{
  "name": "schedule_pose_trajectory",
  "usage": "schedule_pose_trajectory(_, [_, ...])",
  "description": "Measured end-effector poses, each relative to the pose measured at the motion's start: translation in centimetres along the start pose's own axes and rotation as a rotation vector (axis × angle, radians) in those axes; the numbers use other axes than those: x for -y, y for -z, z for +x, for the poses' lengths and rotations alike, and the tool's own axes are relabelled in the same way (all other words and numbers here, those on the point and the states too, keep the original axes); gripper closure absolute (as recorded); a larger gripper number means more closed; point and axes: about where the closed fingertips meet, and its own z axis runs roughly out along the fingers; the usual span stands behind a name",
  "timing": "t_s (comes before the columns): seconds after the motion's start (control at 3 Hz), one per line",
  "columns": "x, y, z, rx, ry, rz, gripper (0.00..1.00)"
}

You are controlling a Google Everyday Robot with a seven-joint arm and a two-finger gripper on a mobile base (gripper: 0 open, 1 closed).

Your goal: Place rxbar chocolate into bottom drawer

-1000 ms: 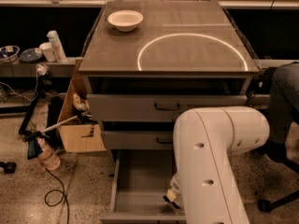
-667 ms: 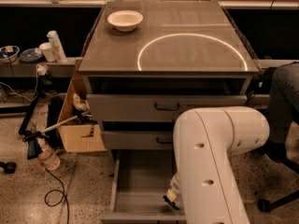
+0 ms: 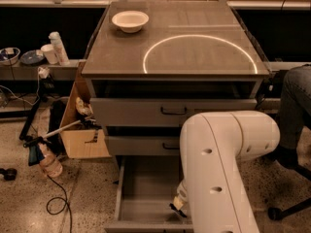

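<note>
The bottom drawer (image 3: 141, 198) is pulled out, showing a plain grey floor and side walls. My white arm (image 3: 218, 164) reaches down from the right into it. My gripper (image 3: 179, 204) is low inside the drawer at its right front, mostly hidden behind the arm. A small dark bit shows at the gripper's tip; I cannot tell whether it is the rxbar chocolate. No packet lies in plain sight on the drawer floor or the cabinet top.
Two upper grey drawers (image 3: 170, 111) are shut. A white bowl (image 3: 129, 20) sits on the cabinet top at the back left. A cardboard box (image 3: 82, 130), a bottle (image 3: 48, 161) and cables lie on the floor to the left. A chair (image 3: 296, 130) stands at right.
</note>
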Motion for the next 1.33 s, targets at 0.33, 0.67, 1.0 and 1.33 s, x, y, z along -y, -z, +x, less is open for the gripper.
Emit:
schedule_pose_trajectory(0.33, [0.0, 0.0, 0.0, -0.001, 0.000, 0.000, 0.35])
schedule_pose_trajectory(0.67, [0.0, 0.0, 0.1, 0.000, -0.002, -0.002, 0.04])
schedule_pose_trajectory(1.0, [0.0, 0.0, 0.1, 0.000, -0.002, -0.002, 0.00])
schedule_pose_trajectory(1.33, [-1.0, 2.9, 0.7, 0.034, -0.008, 0.019, 0.00])
